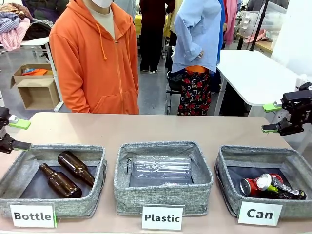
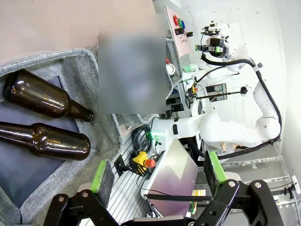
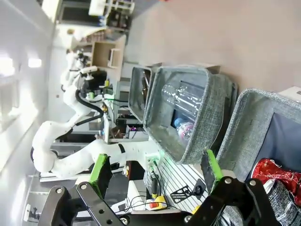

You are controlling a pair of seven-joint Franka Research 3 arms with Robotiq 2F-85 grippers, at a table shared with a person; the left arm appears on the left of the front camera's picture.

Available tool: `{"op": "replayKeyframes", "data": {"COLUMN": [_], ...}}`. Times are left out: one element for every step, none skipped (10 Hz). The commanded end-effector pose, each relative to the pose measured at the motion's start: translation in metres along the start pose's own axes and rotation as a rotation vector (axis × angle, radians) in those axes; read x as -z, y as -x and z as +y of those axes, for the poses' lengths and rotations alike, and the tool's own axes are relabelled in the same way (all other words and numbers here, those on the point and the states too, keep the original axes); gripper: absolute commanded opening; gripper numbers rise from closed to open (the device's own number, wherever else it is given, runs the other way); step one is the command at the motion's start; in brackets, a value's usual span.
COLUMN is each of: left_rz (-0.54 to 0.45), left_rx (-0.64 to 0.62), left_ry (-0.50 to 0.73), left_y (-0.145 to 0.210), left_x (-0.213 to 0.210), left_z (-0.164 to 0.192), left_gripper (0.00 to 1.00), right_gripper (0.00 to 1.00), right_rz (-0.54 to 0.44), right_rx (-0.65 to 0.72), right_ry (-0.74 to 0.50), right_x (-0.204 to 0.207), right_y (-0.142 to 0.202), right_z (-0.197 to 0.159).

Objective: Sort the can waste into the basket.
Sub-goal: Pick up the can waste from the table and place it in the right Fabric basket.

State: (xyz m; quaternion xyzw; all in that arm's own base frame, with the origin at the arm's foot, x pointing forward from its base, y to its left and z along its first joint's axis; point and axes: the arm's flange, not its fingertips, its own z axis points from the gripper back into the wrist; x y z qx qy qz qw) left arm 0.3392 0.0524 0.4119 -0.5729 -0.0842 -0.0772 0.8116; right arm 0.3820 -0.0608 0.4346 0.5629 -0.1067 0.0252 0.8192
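Now both claws (image 1: pixel 13 132) (image 1: pixel 275 117) wide, empty.

- A white card reading "Bottle" (image 1: pixel 32 215) stands at the front wall of the left grey basket (image 1: pixel 14 183), near the desk's front left corner.
- A white card reading "Plastic" (image 1: pixel 163 218) stands at the front wall of the middle basket (image 1: pixel 163 195), at the desk's front edge.
- A white card reading "Can" (image 1: pixel 260 213) stands at the front wall of the right basket (image 1: pixel 229 187), near the desk's front right corner.
- Print on the cans (image 1: pixel 270 186) in it is too small to read.
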Motion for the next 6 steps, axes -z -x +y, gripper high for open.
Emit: {"op": "replayKeyframes", "data": {"left_rz": [-0.009, -0.009, -0.009, -0.009, -0.009, -0.009], "left_rx": [0.002, 0.002, 0.002, 0.002, 0.002, 0.002], "left_ry": [0.011, 0.011, 0.011, 0.011, 0.011, 0.011], "left_y": [0.0000, 0.0000, 0.0000, 0.0000, 0.0000, 0.0000], "left_x": [0.0020, 0.0020, 0.0020, 0.0020, 0.0020, 0.0020], "left_z": [-0.0021, -0.0021, -0.0021, -0.0021, -0.0021, -0.0021], "left_gripper": [1.00, 1.00, 1.00, 1.00, 1.00, 1.00], "right_gripper": [1.00, 1.00, 1.00, 1.00, 1.00, 1.00], "right_rz": [0.011, 0.011, 0.011, 0.011, 0.011, 0.011], "right_rx": [-0.016, -0.016, -0.016, -0.016, -0.016, -0.016], "right_ry": [0.001, 0.001, 0.001, 0.001, 0.001, 0.001], "right_x": [-0.0037, -0.0037, -0.0037, -0.0037, -0.0037, -0.0037], "right_y": [-0.0007, -0.0007, -0.0007, -0.0007, -0.0007, -0.0007], "right_z": [0.0021, 0.0021, 0.0021, 0.0021, 0.0021, 0.0021]}}
